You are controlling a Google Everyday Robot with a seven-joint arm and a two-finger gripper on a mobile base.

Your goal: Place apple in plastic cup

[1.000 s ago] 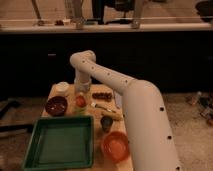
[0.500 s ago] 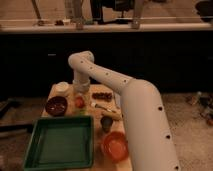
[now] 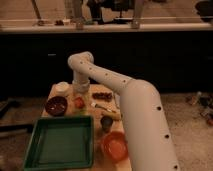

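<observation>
tool hung low over counter | apple directly beneath it | plastic cup just nearer camera | grip state: cannot tell

One gripper, low over far end of table. Beneath jaws: one apple. Nearby: one green tray, two bowls, one grey cup, one white container.

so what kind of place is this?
Probably a lab or office kitchen area. A long dark counter runs behind a small table with a green tray and bowls; the gripper hangs over the apple.
</observation>
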